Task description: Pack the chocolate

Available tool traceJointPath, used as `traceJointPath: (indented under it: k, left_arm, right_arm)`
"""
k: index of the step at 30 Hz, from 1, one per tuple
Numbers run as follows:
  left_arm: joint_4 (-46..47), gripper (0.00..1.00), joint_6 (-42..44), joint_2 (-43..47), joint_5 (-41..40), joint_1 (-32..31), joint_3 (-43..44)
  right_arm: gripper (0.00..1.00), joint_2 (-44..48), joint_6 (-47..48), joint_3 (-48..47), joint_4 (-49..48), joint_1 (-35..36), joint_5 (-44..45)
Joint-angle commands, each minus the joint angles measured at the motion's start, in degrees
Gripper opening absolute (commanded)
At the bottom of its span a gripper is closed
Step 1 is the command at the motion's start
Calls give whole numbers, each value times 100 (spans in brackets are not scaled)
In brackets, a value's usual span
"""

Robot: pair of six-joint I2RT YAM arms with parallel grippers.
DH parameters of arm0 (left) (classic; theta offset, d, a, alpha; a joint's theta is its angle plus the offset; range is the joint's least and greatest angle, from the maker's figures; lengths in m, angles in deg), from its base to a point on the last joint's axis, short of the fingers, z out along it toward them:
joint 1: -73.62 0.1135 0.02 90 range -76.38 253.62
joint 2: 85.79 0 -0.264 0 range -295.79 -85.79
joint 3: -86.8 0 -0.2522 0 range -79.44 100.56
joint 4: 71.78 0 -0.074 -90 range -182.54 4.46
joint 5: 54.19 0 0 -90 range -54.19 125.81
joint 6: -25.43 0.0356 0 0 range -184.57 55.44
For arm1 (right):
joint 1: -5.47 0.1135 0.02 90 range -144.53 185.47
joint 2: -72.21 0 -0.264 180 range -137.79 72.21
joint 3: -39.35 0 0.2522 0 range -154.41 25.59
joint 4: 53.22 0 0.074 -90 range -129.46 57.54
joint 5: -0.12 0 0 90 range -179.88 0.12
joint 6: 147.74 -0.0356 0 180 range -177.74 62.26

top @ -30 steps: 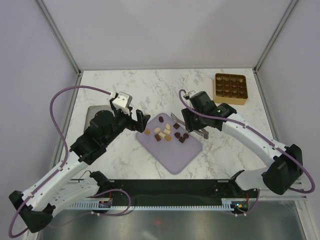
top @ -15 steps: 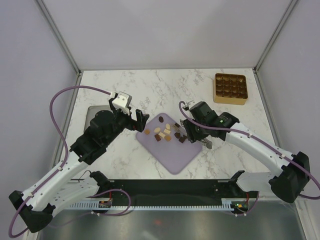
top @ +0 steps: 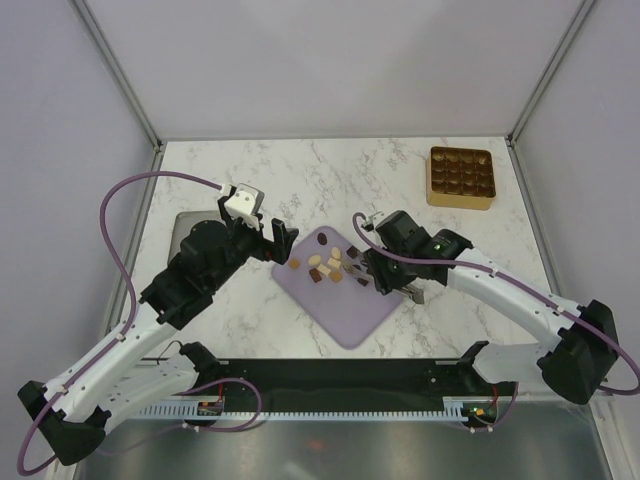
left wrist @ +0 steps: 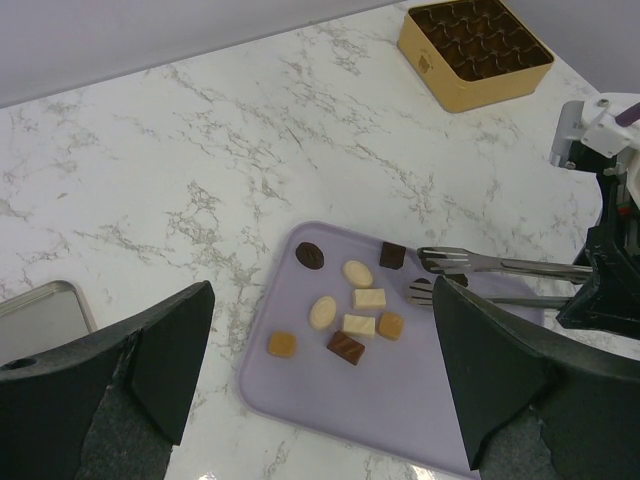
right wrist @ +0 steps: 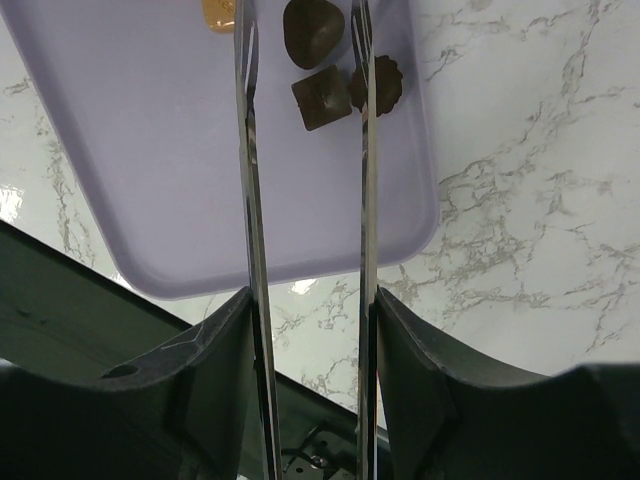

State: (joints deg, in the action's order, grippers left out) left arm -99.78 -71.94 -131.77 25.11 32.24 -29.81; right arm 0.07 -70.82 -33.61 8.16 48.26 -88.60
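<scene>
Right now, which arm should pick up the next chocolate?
The right arm. Its jaws grip the tongs, whose tips sit over the dark chocolates on the lilac mat. The left arm has wide-open, empty jaws at the mat's edge, with no tool.

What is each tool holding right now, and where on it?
Right tool grips the metal tongs across both arms, around their middle. Left tool is open, holding nothing.
</scene>
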Motion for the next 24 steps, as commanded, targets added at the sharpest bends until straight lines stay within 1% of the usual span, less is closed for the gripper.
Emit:
traceJointPath:
  k: [1, 12, 16, 22, 23, 24]
  left_arm:
    - [106, 97, 237, 10, -152, -27, 38]
    - [106, 97, 237, 19, -134, -27, 38]
    - [106, 97, 237, 36, -143, -27, 47]
    - [114, 97, 237, 19, -143, -36, 38]
    - [114, 97, 237, 19, -143, -27, 38]
    - [106, 97, 237, 10, -143, -27, 38]
  right_arm:
    - [55, -98, 86, 75, -112, 54, -5]
    - [55, -309, 104, 119, -165, 125, 74]
    - [52, -397, 78, 128, -217, 142, 74]
    - [45, -363, 16, 32, -209, 151, 188]
    - [41, -362, -10, -12, -209, 151, 232]
    - [39, -354, -36, -47, -209, 151, 232]
